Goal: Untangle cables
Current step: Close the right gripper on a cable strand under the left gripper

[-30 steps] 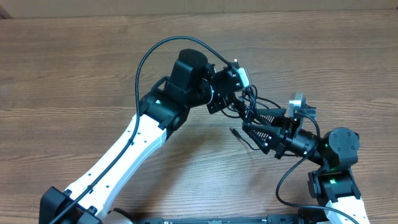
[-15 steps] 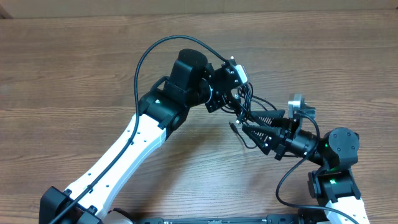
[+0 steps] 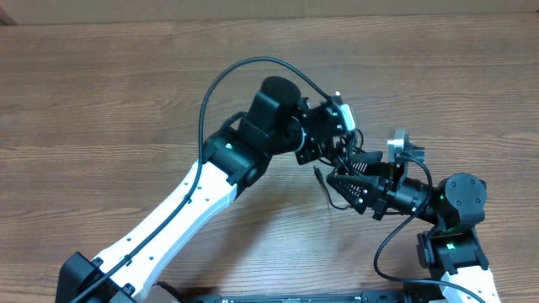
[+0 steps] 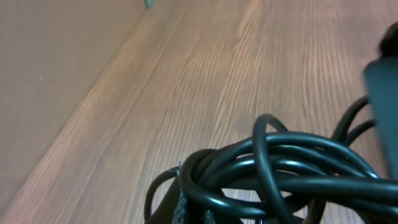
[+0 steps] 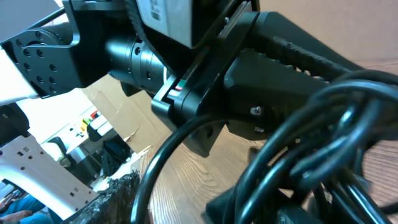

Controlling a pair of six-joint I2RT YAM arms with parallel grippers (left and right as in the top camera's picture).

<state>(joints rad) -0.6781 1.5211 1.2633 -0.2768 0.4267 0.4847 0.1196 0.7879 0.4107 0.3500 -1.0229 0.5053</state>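
The cables [image 3: 347, 160] are a small black bunch hanging well above the wooden table [image 3: 126, 101], between the two grippers. My left gripper [image 3: 343, 151] is shut on the top of the bunch. In the left wrist view the looped cables [image 4: 292, 168] fill the space at its jaws [image 4: 261, 214]. A loose plug end [image 3: 317, 175] dangles to the left. My right gripper [image 3: 337, 179] reaches in from the right, open, with strands [image 5: 311, 155] lying between its fingers. One rough finger pad [image 5: 102, 199] shows beside a single loop; the other finger is hidden behind the cables.
The left arm [image 3: 210, 177] runs from the bottom left to the middle. The right arm's base [image 3: 455, 219] stands at the bottom right. The left wrist housing [image 5: 261, 62] looms close above my right gripper. A wall edge runs along the table's far side [image 3: 269, 18].
The left arm has swung to the right, carrying the bunch closer over my right gripper. The right gripper's jaws have narrowed slightly and stayed in place.
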